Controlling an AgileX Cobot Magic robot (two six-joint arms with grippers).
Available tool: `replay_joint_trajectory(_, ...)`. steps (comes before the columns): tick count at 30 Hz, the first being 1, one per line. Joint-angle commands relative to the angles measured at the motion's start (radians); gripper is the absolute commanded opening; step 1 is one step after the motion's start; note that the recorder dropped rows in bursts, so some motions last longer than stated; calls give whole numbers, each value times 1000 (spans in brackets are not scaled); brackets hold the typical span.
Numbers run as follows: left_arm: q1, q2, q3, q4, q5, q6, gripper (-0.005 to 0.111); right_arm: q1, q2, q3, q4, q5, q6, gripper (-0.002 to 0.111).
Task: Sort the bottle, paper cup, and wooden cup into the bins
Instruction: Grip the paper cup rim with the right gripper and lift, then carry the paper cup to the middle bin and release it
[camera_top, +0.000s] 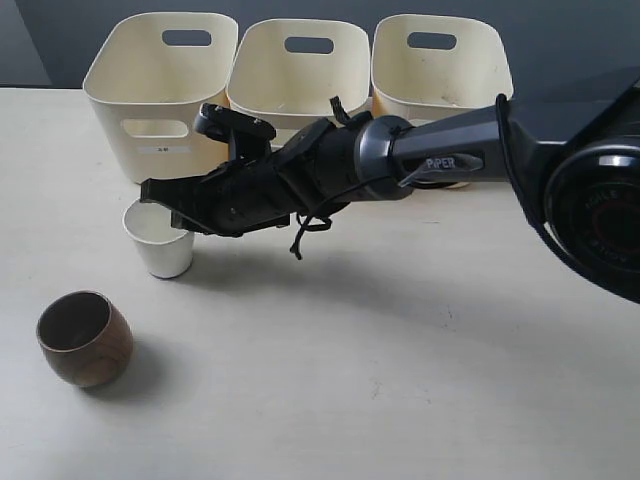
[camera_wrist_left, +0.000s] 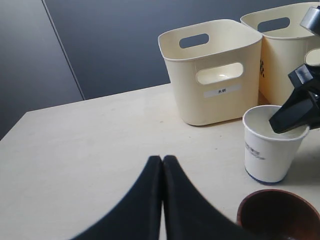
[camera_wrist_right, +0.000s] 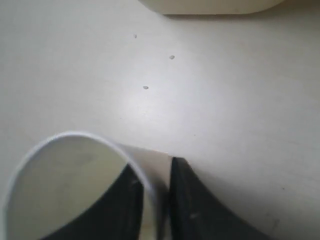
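We judge the main risk to be crushing or tipping the cup (camera_top: 160, 243): the right pincer (camera_wrist_right: 150, 200) pinches only a thin strip of its rim wall, one finger (camera_wrist_right: 117, 210) inside and the other outside, so a paper wall held this way may buckle or slip out on the lift. A second risk is a knock against the bin (camera_top: 160, 85) just behind, since the arm reaches low across the counter (camera_top: 400, 380) in front of all three bins.

The right pincer is clenched on the cup wall, the fingers nearly meeting with the paper between them. The cup stands upright near the left edge of the counter, just in front of the leftmost bin, its base on the surface as far as we can tell.

The wooden cup (camera_top: 85, 338) stands nearer the front left corner, apart from the paper one. The left pincer (camera_wrist_left: 162, 165) hangs above the counter with its fingers pressed together, holding nothing.

We see no bottle in any view
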Motion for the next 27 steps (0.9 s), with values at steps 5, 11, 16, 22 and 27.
replay_joint_trajectory(5,-3,-5,1,6,-5,-2,0,-2,-11,-23,-44,63,-6,0)
replay_joint_trajectory(11,-3,-5,1,6,-5,-2,0,-4,-86,-23,-176,93,-11,0)
replay_joint_trajectory(16,-3,-5,1,6,-5,-2,0,-4,-254,-23,-411,80,44,0)
replay_joint_trajectory(22,-3,-5,1,6,-5,-2,0,-4,-363,-23,-799,42,346,0)
replay_joint_trajectory(27,-3,-5,1,6,-5,-2,0,-43,-429,-23,-1156,70,688,0)
